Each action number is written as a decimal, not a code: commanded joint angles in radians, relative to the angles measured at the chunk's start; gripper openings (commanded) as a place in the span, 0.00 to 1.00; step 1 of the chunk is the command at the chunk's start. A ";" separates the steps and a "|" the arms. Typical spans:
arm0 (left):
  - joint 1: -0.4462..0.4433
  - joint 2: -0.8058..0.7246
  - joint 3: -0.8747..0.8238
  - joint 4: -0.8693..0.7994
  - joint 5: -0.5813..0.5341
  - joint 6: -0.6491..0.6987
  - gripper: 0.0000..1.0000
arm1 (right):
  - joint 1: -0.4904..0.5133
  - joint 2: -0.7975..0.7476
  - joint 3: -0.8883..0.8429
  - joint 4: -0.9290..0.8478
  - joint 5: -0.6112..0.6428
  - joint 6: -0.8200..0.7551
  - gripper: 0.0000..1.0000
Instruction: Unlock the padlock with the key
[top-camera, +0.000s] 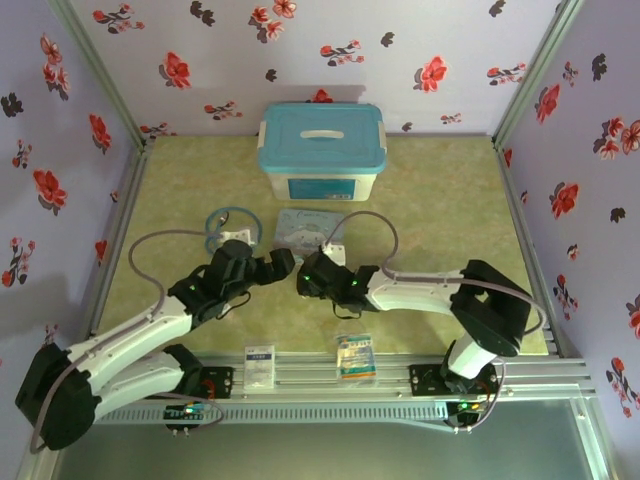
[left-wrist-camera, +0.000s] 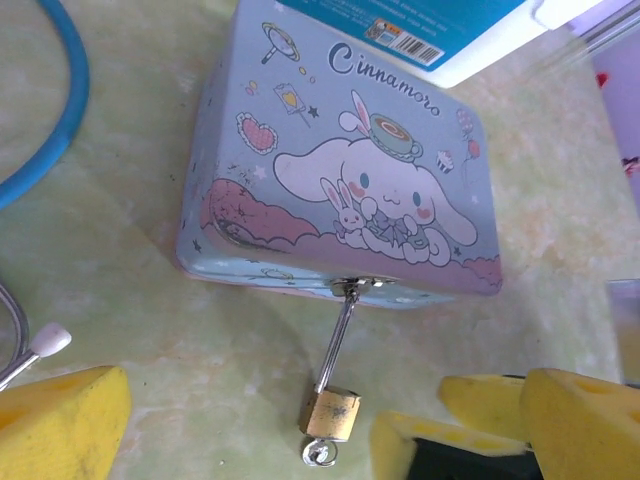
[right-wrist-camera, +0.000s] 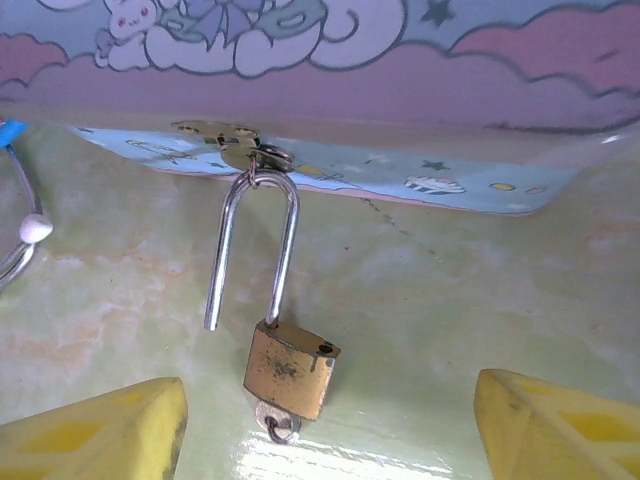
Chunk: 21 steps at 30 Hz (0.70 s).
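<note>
The small brass padlock (right-wrist-camera: 290, 370) lies on the green table in front of the cartoon tin (right-wrist-camera: 330, 90). Its shackle (right-wrist-camera: 262, 245) hangs in the tin's hasp, with one leg pulled free of the body. The key (right-wrist-camera: 275, 420) sticks in the padlock's underside. My right gripper (right-wrist-camera: 330, 440) stands open, and its yellow fingers (right-wrist-camera: 100, 435) sit wide on either side without touching the lock. In the left wrist view the padlock (left-wrist-camera: 330, 413) and key (left-wrist-camera: 322, 453) lie between the spread fingers (left-wrist-camera: 60, 425) of my open left gripper (left-wrist-camera: 305, 440). From above, both grippers (top-camera: 285, 262) (top-camera: 303, 278) meet just below the tin (top-camera: 303, 228).
A blue-lidded white storage box (top-camera: 322, 150) stands behind the tin. A stethoscope with blue tubing (top-camera: 225, 228) lies to the tin's left, its white tip (left-wrist-camera: 50, 340) near my left finger. Two small packets (top-camera: 260, 365) (top-camera: 356, 357) rest at the near rail.
</note>
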 joint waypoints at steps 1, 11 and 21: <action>0.026 -0.043 -0.068 0.037 0.027 -0.056 1.00 | 0.021 0.071 0.045 0.004 0.073 0.068 0.73; 0.028 -0.077 -0.109 0.036 0.034 -0.063 1.00 | 0.033 0.173 0.095 0.018 0.076 0.127 0.70; 0.030 -0.081 -0.116 0.048 0.033 -0.060 1.00 | 0.033 0.214 0.108 -0.018 0.104 0.160 0.57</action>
